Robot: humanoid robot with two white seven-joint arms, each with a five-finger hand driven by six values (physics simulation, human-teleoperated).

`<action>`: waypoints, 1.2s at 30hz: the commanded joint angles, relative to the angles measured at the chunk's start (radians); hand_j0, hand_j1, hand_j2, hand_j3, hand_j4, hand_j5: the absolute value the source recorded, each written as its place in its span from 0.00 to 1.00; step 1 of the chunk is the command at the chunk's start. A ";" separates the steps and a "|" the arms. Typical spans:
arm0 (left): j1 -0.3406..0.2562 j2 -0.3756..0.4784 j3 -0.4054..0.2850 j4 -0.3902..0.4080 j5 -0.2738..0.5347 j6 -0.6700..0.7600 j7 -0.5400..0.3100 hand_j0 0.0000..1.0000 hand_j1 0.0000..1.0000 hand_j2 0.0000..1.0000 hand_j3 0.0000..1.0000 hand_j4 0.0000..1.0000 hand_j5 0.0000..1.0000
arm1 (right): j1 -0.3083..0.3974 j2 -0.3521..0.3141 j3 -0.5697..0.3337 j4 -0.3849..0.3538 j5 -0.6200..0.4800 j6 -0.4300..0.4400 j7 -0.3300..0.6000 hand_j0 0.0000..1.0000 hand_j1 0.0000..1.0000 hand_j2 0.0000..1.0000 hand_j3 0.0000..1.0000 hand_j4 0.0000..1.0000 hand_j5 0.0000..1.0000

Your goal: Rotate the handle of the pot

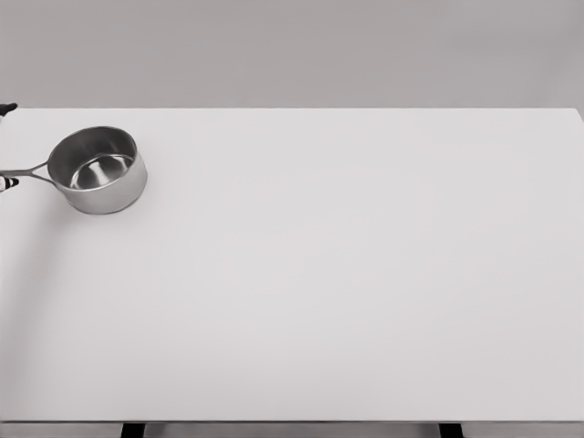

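- The shiny pot [98, 170] sits at the far left of the white worktop [347, 274], near its back edge.
- Its thin handle [27, 171] points left, right to the picture's side.
- Dark bits at that side may be a robot hand; I cannot tell its state.
- A hard turn could slide the pot off the worktop.

Pot handle [23, 171] ran off the left edge, its far end cut off. Two dark fingertip-like bits at the left edge, one [7, 109] near the table's far corner, one [8, 182] just beside the handle: too little showed to tell which hand, or whether it gripped. Dark table legs [133, 430] were cropped by the bottom edge.
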 commanded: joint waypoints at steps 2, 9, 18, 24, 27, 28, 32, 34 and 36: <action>-0.002 -0.003 -0.001 0.005 0.000 -0.001 -0.001 1.00 1.00 1.00 1.00 1.00 1.00 | 0.000 0.000 -0.001 0.000 0.000 0.000 0.000 1.00 1.00 1.00 1.00 1.00 1.00; -0.021 -0.023 -0.007 0.015 -0.002 -0.001 -0.003 1.00 1.00 1.00 1.00 1.00 1.00 | 0.000 0.000 0.001 0.000 0.000 0.000 0.000 1.00 1.00 1.00 1.00 1.00 1.00; -0.023 -0.034 -0.007 0.040 -0.003 -0.027 -0.003 1.00 1.00 1.00 1.00 1.00 1.00 | 0.000 0.000 0.001 0.000 0.001 0.000 0.000 1.00 1.00 1.00 1.00 1.00 1.00; -0.014 -0.018 0.001 0.020 0.006 -0.121 -0.004 1.00 1.00 1.00 1.00 1.00 1.00 | 0.000 0.000 -0.001 0.000 0.000 0.000 0.000 1.00 1.00 1.00 1.00 1.00 1.00; -0.006 0.072 0.001 -0.035 0.084 -0.162 -0.006 1.00 1.00 1.00 1.00 1.00 1.00 | 0.000 0.000 0.001 0.001 0.000 0.000 0.000 1.00 1.00 1.00 1.00 1.00 1.00; -0.005 0.078 0.001 -0.041 0.089 -0.164 -0.006 1.00 1.00 1.00 1.00 1.00 1.00 | 0.000 0.000 -0.001 0.000 0.000 0.000 0.000 1.00 1.00 1.00 1.00 1.00 1.00; -0.005 0.078 -0.004 -0.040 0.090 -0.161 -0.007 1.00 1.00 1.00 1.00 1.00 1.00 | 0.000 0.000 -0.001 0.000 0.000 0.000 0.000 1.00 1.00 1.00 1.00 1.00 1.00; -0.005 0.078 -0.004 -0.037 0.090 -0.161 -0.007 1.00 1.00 1.00 1.00 1.00 1.00 | 0.000 0.000 0.001 0.000 0.000 0.000 0.000 1.00 1.00 1.00 1.00 1.00 1.00; -0.006 0.078 -0.002 -0.038 0.092 -0.161 -0.007 1.00 1.00 1.00 1.00 1.00 1.00 | 0.000 0.000 0.001 0.001 0.000 0.000 0.000 1.00 1.00 1.00 1.00 1.00 1.00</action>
